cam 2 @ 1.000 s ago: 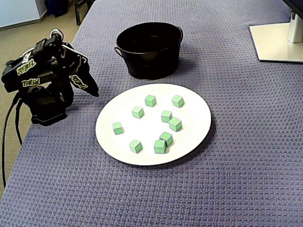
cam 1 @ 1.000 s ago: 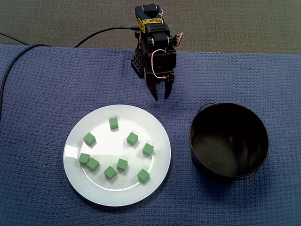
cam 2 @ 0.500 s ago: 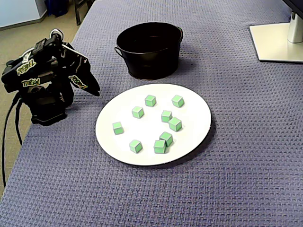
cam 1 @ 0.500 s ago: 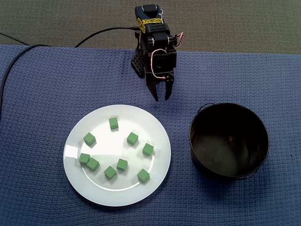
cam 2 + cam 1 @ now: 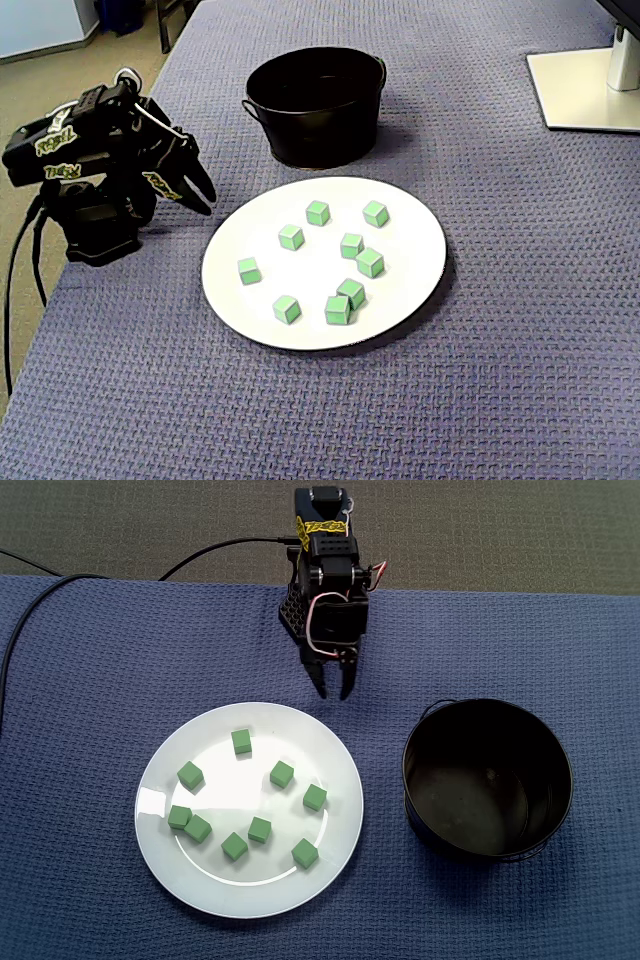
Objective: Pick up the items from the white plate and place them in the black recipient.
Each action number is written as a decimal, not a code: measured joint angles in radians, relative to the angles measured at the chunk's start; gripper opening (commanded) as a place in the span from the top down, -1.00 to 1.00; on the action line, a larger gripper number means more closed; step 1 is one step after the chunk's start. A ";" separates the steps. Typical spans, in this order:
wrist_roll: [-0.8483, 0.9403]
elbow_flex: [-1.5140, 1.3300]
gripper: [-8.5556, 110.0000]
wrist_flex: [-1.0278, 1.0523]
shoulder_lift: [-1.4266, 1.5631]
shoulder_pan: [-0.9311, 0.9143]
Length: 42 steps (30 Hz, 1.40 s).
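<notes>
Arm (image 5: 326,565): folded low, top centre of a fixed view.
Gripper (image 5: 333,692): tips aimed down-frame; jaws seemingly slightly parted.

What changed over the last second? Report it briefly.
The arm swung slightly left in a fixed view, bringing its open, empty jaws closer to the white plate. Nothing grasped or released. The nine green cubes, plate and black pot stayed put.

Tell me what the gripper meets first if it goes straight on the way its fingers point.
Most likely the blue cloth just short of the white plate; the gripper slants down toward that plate's near rim, but depth is unclear.
</notes>
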<state>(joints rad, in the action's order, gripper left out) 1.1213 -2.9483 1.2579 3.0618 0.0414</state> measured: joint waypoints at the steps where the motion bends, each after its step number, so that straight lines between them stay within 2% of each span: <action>1: -0.015 0.026 0.86 -0.011 -0.041 -0.023; 11: -0.393 0.532 0.59 0.041 -0.431 -0.380; 19: -0.522 0.657 0.42 0.000 -0.693 -0.583; 35: -0.534 0.767 0.35 -0.252 -1.246 -0.641; 42: -0.528 0.764 0.47 -0.359 -1.328 -0.606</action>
<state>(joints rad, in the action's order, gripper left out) 0.5937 -2.1844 0.8989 1.7334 -0.5645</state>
